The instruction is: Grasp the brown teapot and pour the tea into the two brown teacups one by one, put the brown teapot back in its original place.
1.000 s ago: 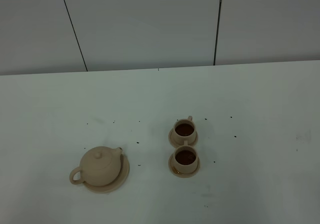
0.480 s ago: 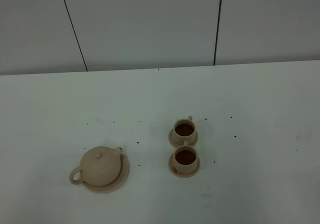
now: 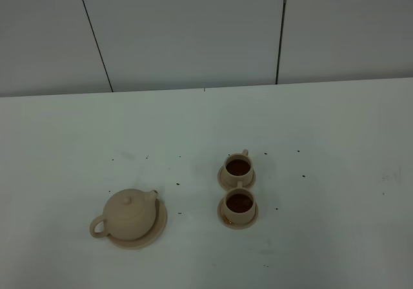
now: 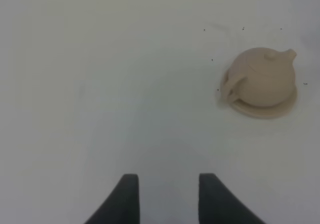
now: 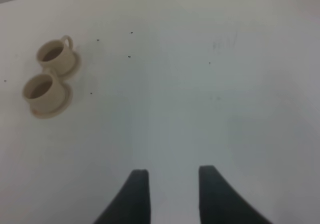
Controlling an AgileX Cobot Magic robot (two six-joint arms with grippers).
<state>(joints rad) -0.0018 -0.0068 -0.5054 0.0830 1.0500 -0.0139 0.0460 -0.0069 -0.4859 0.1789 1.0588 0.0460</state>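
The brown teapot [image 3: 130, 214] [image 4: 262, 77] stands upright on its flat round saucer [image 3: 159, 227] [image 4: 262, 110] at the table's front left, lid on, handle toward the front left. The two brown teacups [image 3: 238, 168] [image 3: 239, 204] sit on small saucers right of centre, one behind the other, both holding dark tea; the right wrist view shows them too [image 5: 54, 54] [image 5: 42, 90]. Neither arm appears in the exterior high view. My left gripper [image 4: 166, 181] is open over bare table, well away from the teapot. My right gripper [image 5: 173, 176] is open and holds nothing, far from the cups.
The white table [image 3: 335, 128] carries small dark specks around the teapot and cups. A white panelled wall [image 3: 193, 31] rises behind the far edge.
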